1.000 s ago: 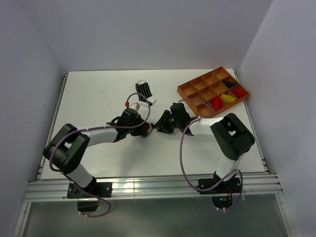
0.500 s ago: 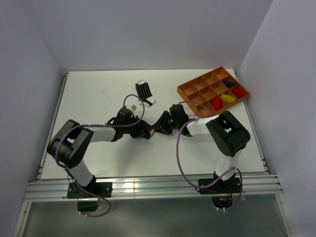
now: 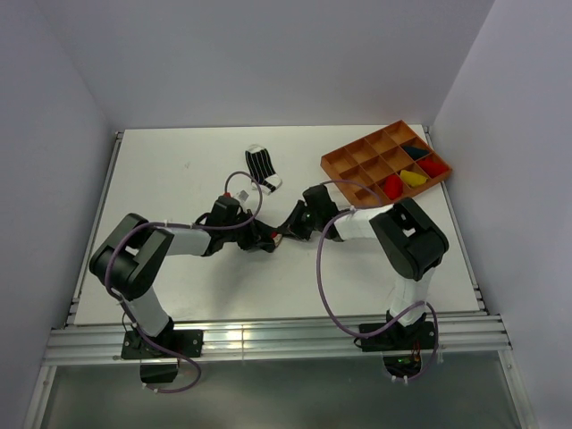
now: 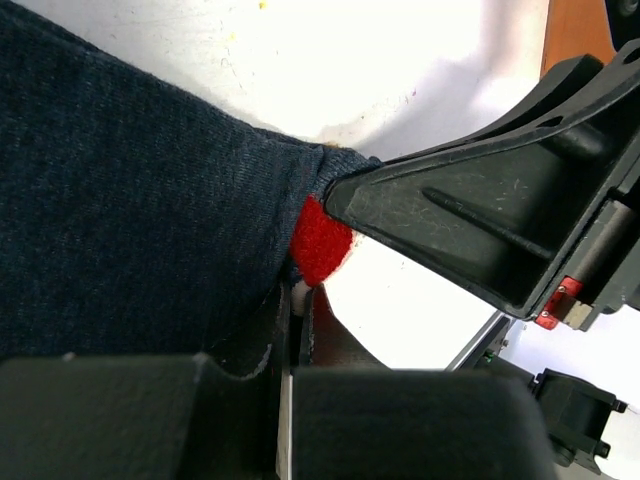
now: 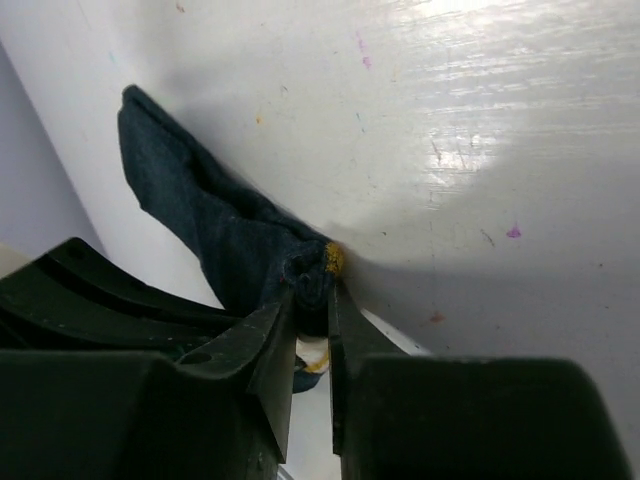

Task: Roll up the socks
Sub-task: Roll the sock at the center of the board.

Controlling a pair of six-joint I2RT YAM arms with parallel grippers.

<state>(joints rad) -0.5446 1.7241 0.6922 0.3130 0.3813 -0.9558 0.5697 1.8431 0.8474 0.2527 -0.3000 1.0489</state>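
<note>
Two pincers grip one sock: your left pincer and right pincer are each clamped on the dark navy fabric sock at the middle of the glossy white bench. The bench is speckled with tiny coloured marks and boxed in by plain pale walls. The black-and-white striped sock lies farther back.

The setting is recognised as a robotics lab, laid out as a test cell. A white table is boxed in on three sides by plain pale walls. A left arm and a right arm are bolted to an aluminium rail at the near edge, and purple cables are looped loosely from them. An orange compartment tray is set at the table's far right corner.
</note>
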